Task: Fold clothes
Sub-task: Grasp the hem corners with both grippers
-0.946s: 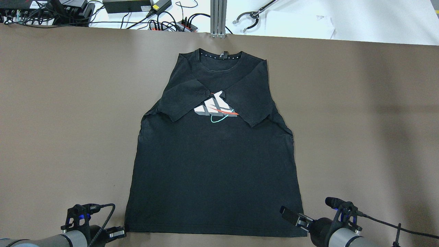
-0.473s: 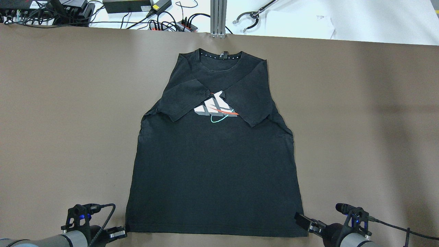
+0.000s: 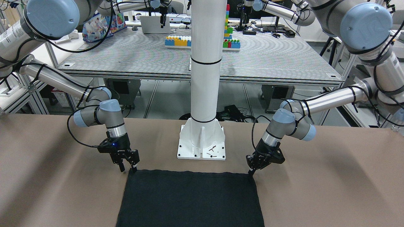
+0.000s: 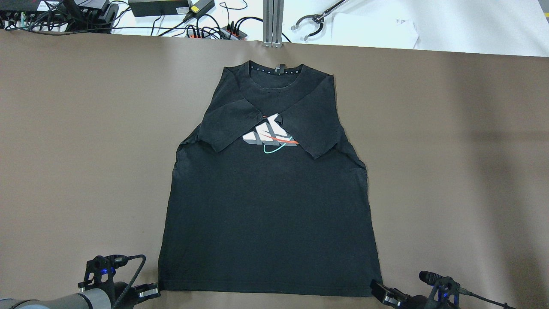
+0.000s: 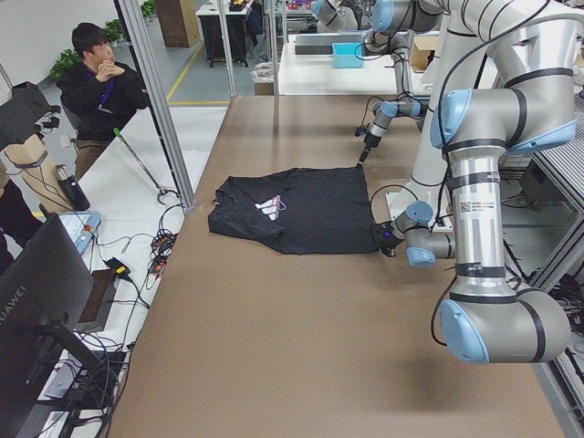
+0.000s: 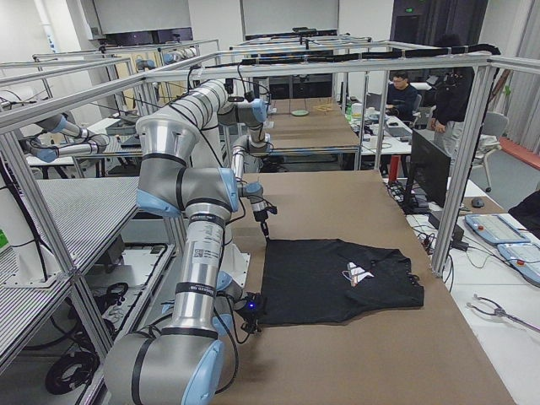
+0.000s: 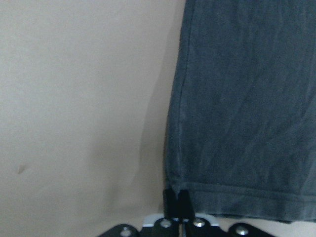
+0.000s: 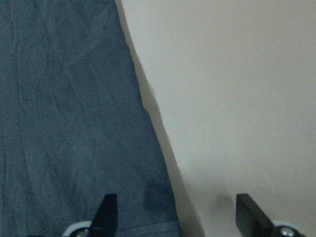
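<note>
Unevenly gripped: one hem corner pinched, one straddled.
The jaws of the left gripper (image 7: 178, 205) are pinched on one corner of the shirt (image 4: 266, 214), laid flat on the table (image 4: 450, 171); those of the right gripper (image 8: 177, 202) are spread astride the other. Lifted now, it could be dragged askew.

Black T-shirt (image 4: 266, 223), chest logo (image 4: 269, 136) white and grey with a red stroke and a teal loop. Plain matte brown table (image 4: 85, 150). White pillar (image 3: 205, 78) with thin black bands; arms (image 3: 328, 101) silver, pale-blue capped.
</note>
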You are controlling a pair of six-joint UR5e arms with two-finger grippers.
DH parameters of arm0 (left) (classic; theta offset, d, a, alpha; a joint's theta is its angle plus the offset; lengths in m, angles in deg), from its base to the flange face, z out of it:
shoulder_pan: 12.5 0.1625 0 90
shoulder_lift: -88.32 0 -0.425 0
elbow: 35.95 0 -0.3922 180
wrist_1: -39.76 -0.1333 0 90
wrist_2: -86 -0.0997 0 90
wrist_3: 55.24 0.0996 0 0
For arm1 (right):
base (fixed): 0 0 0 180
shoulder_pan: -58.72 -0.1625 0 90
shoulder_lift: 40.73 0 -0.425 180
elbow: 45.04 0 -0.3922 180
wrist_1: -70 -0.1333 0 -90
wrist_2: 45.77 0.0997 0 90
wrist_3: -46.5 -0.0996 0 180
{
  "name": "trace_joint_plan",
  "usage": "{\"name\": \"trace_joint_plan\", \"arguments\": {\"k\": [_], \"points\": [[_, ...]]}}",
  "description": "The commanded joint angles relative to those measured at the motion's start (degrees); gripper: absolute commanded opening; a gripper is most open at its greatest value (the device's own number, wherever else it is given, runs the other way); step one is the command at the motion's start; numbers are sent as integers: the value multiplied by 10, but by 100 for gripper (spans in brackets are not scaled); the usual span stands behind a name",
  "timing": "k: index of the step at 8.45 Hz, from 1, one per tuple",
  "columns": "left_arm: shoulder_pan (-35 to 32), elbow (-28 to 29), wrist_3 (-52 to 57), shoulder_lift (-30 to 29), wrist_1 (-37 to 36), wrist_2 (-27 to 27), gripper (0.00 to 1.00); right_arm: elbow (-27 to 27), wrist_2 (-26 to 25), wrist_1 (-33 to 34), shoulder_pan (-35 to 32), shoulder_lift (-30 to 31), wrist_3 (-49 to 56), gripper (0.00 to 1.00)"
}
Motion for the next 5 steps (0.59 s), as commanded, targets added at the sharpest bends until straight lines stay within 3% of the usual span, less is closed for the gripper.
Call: {"name": "trace_joint_plan", "arguments": {"k": [1,3,4,5], "points": [[-1,0,0,-1,-1,0,0,1,-10,-1,15,-1,-17,37],[-1,0,0,-1,0,0,0,1,-11,-1,15,-2,-17,35],[-1,-1,0,-2,0,0,0,1,-11,-1,15,-2,-17,24],[-1,-4,0,-2,0,0,0,1,-11,-1,15,-2,-17,6]]}}
